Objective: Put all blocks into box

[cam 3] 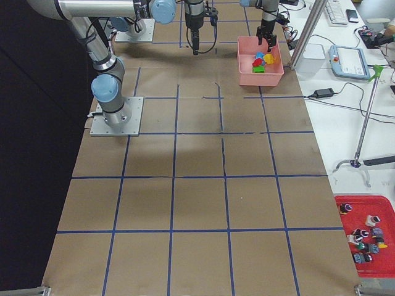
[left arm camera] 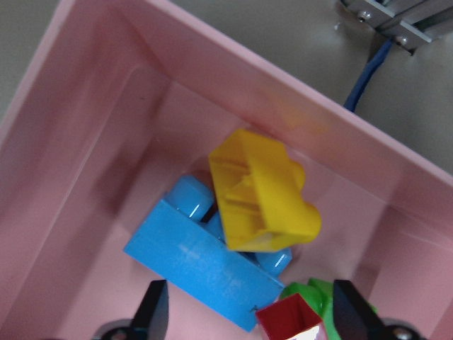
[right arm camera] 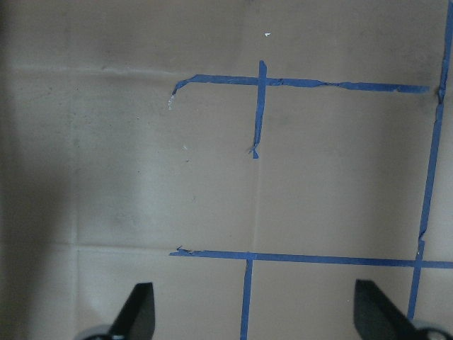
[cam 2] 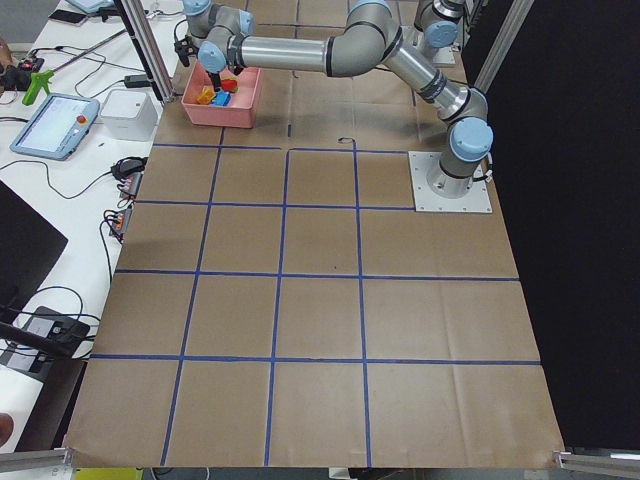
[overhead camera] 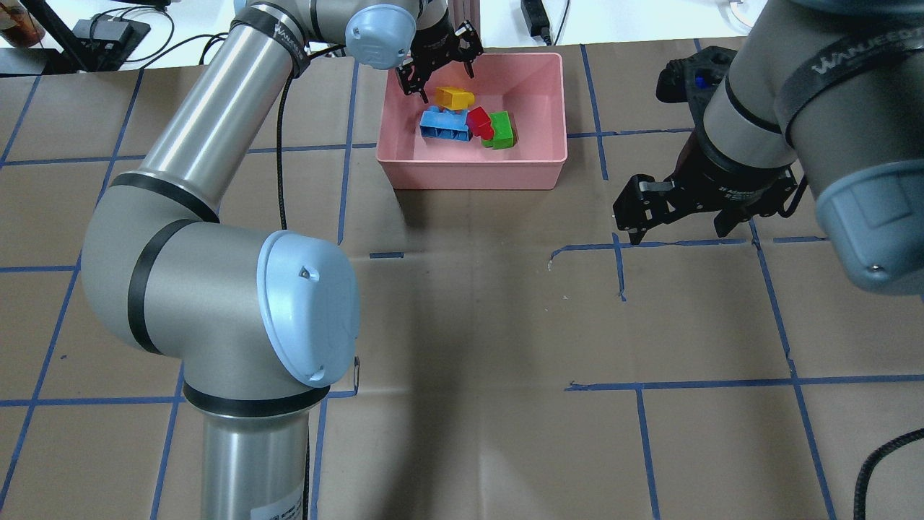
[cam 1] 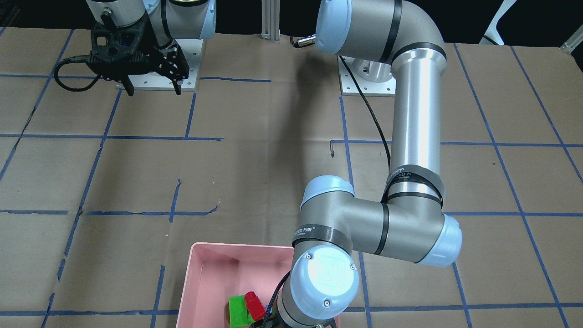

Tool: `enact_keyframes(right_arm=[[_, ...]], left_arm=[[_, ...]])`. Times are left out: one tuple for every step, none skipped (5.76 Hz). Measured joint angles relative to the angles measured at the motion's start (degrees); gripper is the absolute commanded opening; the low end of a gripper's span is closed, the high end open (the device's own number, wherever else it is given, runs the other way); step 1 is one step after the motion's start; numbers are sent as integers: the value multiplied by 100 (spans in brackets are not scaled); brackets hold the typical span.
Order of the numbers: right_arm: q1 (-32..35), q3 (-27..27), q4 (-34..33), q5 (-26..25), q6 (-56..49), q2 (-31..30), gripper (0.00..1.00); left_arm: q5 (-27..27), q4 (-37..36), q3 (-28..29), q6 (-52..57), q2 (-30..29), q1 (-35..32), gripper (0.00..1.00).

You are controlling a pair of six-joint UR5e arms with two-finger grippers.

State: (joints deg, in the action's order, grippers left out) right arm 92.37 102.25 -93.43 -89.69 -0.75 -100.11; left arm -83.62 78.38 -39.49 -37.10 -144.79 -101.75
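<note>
The pink box [overhead camera: 473,167] stands at the table's far side and holds all the blocks. The yellow block [overhead camera: 455,97] lies tilted on the light-blue block [overhead camera: 442,124]. The red block [overhead camera: 479,123] leans on the green block [overhead camera: 502,130]. In the left wrist view the yellow block [left arm camera: 262,198] rests on its side on the blue one [left arm camera: 202,258], with red [left arm camera: 290,320] and green [left arm camera: 311,294] below. My left gripper [overhead camera: 438,68] hovers open and empty over the box's back corner. My right gripper [overhead camera: 678,231] is open and empty above bare table, right of the box.
The table is brown cardboard with a blue tape grid [overhead camera: 621,267]. The arms' base plates [cam 1: 364,77] are at the robot's side. A red tray [cam 3: 364,234] of small parts and a tablet [cam 2: 55,125] sit on side benches off the table.
</note>
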Motion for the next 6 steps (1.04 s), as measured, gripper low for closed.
enact_keyframes(right_arm=[[0, 9, 0, -8, 1, -2, 100], [0, 21, 3, -28, 0, -9, 100], [0, 34, 4, -39, 6, -11, 100], [0, 38, 4, -40, 11, -6, 100], [0, 43, 10, -40, 13, -3, 100], [0, 46, 15, -40, 13, 2, 100]], left_arm=[[-15, 413, -74, 326, 418, 57, 100], [-89, 1009, -215, 819, 919, 219, 100], [-416, 1536, -527, 1331, 1523, 470, 100], [-803, 1774, -1107, 1969, 2162, 721, 100], [-970, 1801, -1909, 2736, 2839, 1016, 99], [-1004, 1763, -2683, 3190, 3424, 1262, 99]])
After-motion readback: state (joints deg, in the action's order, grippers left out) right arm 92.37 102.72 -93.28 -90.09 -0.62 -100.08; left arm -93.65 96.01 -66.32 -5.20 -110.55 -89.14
